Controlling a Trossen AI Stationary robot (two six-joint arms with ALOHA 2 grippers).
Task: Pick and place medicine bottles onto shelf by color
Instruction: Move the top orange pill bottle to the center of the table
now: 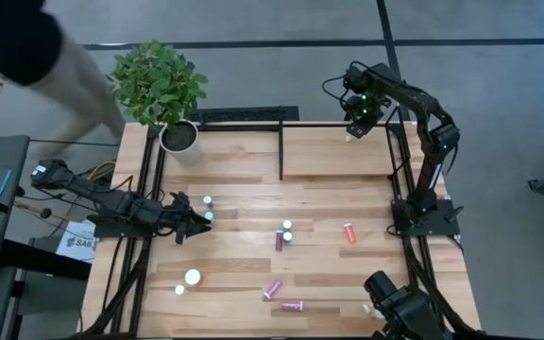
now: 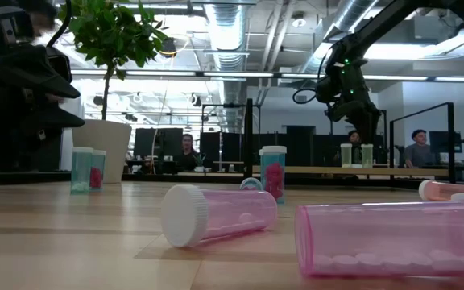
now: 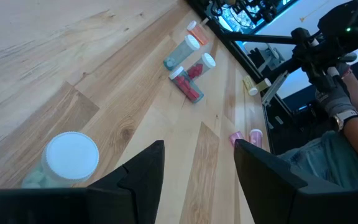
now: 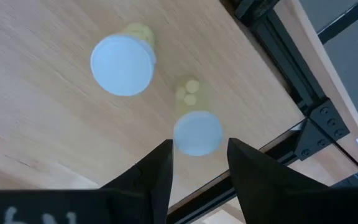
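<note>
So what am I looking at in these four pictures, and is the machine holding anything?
Two robot arms work at a wooden table. One picture looks straight down, one looks level across the tabletop, and one comes from each arm's wrist. Small medicine bottles lie scattered on the table beside a potted plant. The right gripper hangs over the shelf, fingers apart above two yellow bottles standing there, holding nothing. The left gripper waits open near two white-capped bottles.

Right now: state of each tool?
Left tool: open, holding nothing, low over the table.
Right tool: open, holding nothing, above two yellow bottles on the shelf.
</note>
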